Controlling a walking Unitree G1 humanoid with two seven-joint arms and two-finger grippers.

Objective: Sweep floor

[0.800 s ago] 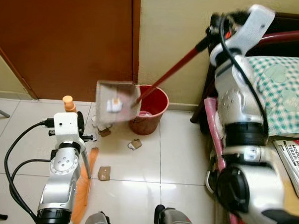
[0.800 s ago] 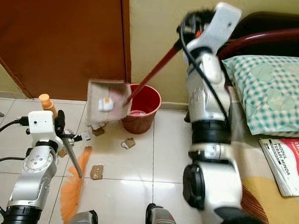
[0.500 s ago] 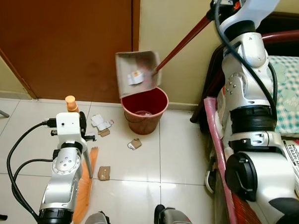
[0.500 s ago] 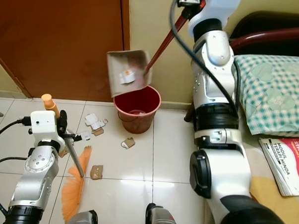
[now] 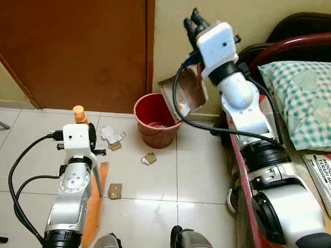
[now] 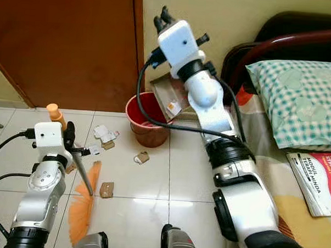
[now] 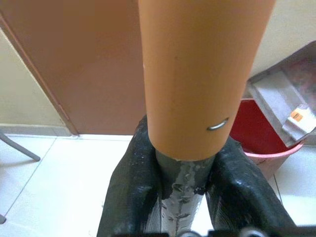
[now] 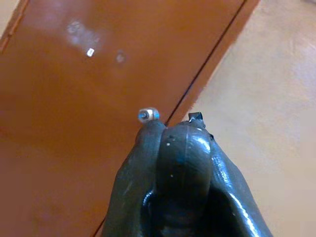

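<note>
Floor (image 5: 152,184) of pale tiles, partly swept: a few scraps remain. One brown scrap (image 5: 115,191) lies near the broom's bristles, another scrap (image 5: 149,159) lies in front of the bin, and a cluster of white and brown bits (image 5: 112,137) sits beside the bin toward the door.

Dustpan (image 5: 184,93) is tilted steeply over the rim of the red bin (image 5: 153,121), mouth down. A white-and-orange scrap (image 7: 298,116) sits at the pan's lower edge, not yet dropped. Some litter already lies inside the bin.

Right gripper (image 5: 194,22) is raised high by the wall, above the pan. Its fingers (image 8: 177,163) look pressed together; the pan's handle is hidden behind the wrist, so I judge they are clenched on it but cannot confirm.

Left gripper (image 7: 182,173) has its fingers clamped on the grey shaft of the broom (image 5: 96,200), just under the orange handle cap. The orange bristles rest on the tiles by the robot's left side.

Surroundings: brown door (image 5: 70,43) behind the bin, bed (image 5: 309,103) with a checked pillow and a magazine (image 5: 325,177) on the right.

Judgement: roughly midway. One load is being emptied; at least three patches of litter still need sweeping and another trip to the bin.
</note>
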